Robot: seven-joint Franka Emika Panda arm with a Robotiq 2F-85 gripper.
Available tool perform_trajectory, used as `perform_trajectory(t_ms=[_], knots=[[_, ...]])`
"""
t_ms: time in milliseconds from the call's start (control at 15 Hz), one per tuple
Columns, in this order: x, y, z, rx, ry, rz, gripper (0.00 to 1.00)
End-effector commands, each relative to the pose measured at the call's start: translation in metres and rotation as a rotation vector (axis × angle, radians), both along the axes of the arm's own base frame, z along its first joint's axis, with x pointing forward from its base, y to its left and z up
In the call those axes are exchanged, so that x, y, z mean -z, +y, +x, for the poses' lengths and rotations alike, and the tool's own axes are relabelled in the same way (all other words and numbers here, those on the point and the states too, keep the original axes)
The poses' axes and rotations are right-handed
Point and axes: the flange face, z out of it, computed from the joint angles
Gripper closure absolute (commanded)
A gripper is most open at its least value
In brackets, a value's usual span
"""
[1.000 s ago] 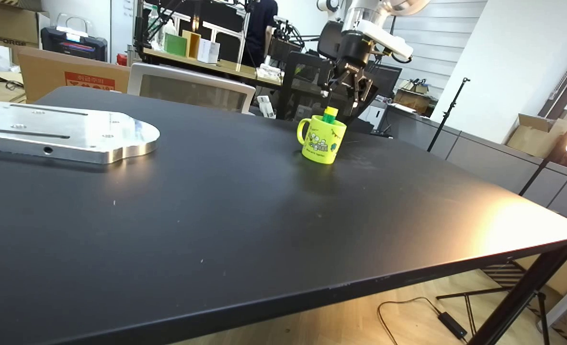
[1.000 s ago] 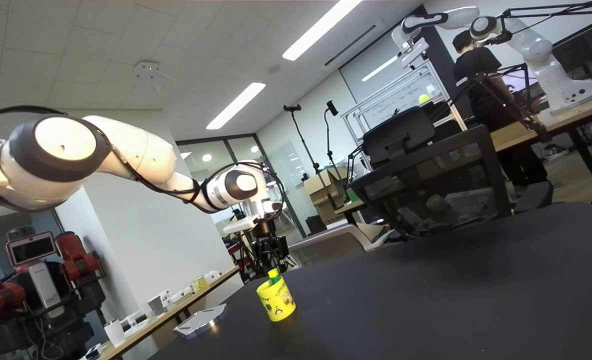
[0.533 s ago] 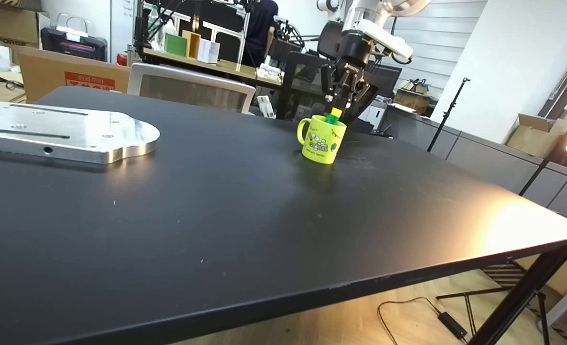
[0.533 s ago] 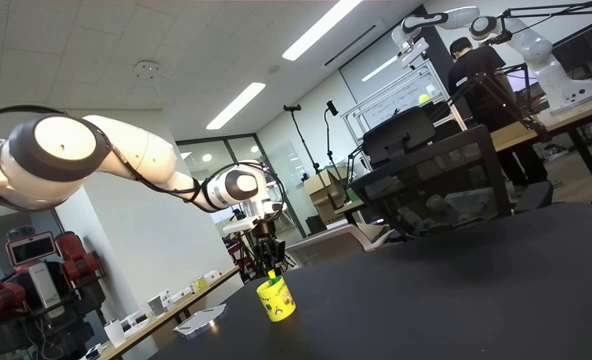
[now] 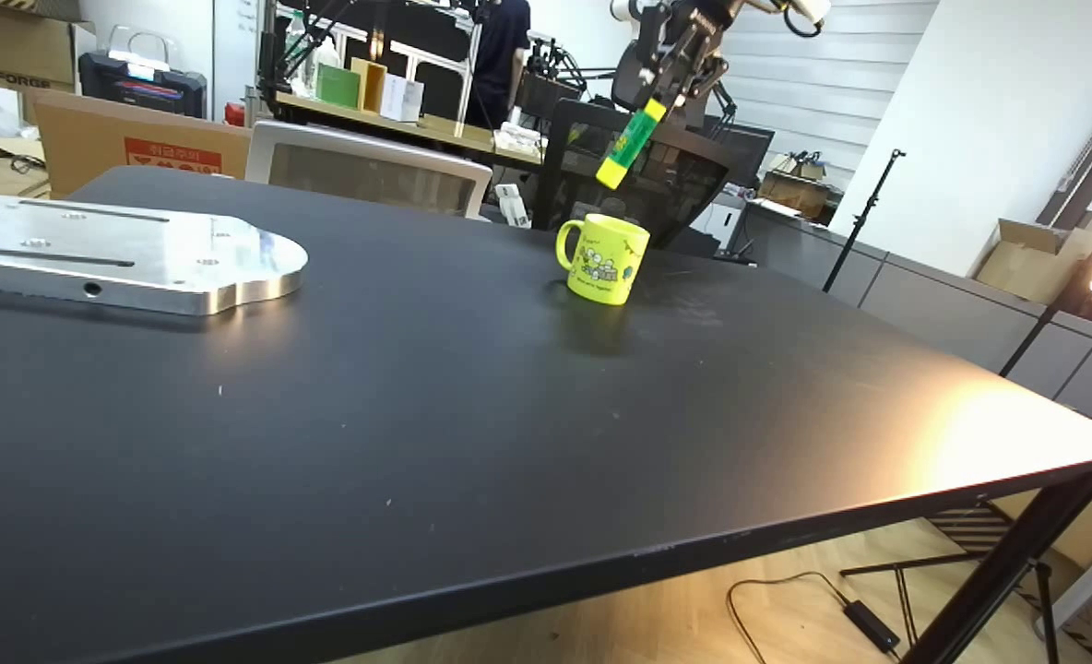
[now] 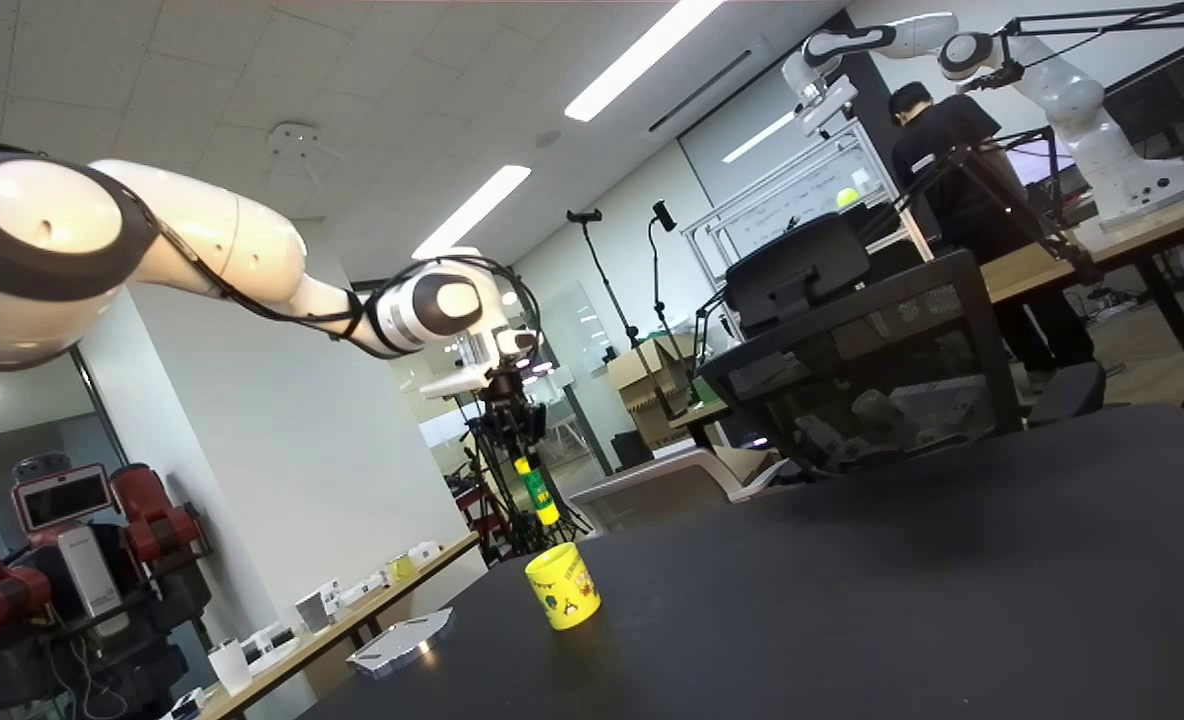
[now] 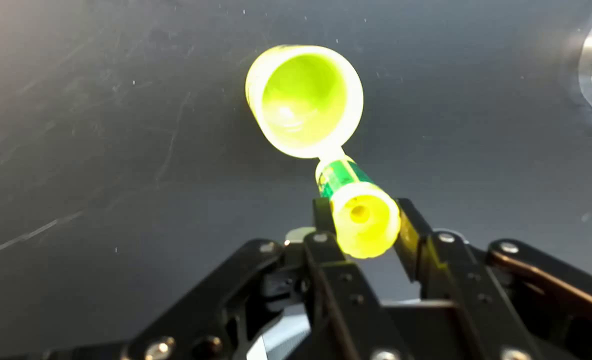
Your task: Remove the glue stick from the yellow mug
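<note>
Robot arms (image 6: 1072,100) and a red robot (image 6: 94,572) mark a robotics lab.

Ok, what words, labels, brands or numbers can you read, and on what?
"ASHFORGE", start cut off: brown cardboard box, upper left.
"취급주의": red rectangular label on a lower tan cardboard box.
Too small or blurred to read: print on the yellow-green cylindrical mug, slim green-and-yellow glue stick, any other markings.

Glue stick (image 5: 632,145) above mug (image 5: 603,260)
</note>
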Motion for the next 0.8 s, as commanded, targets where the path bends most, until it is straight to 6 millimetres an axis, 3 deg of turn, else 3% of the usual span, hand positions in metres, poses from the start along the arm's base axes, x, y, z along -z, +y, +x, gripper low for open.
perform_trajectory(t_ms=[0,200,467,533,733], knots=[[-0.066,-0.018,-0.031,-0.013,-0.098,0.000,0.92],[-0.077,-0.057,-0.051,0.041,-0.105,-0.001,0.92],[-0.061,-0.124,-0.082,0.156,-0.064,-0.039,0.92],[-0.052,-0.130,-0.091,0.162,-0.054,-0.045,0.92],[-0.005,-0.121,-0.128,0.123,0.008,-0.101,0.92]])
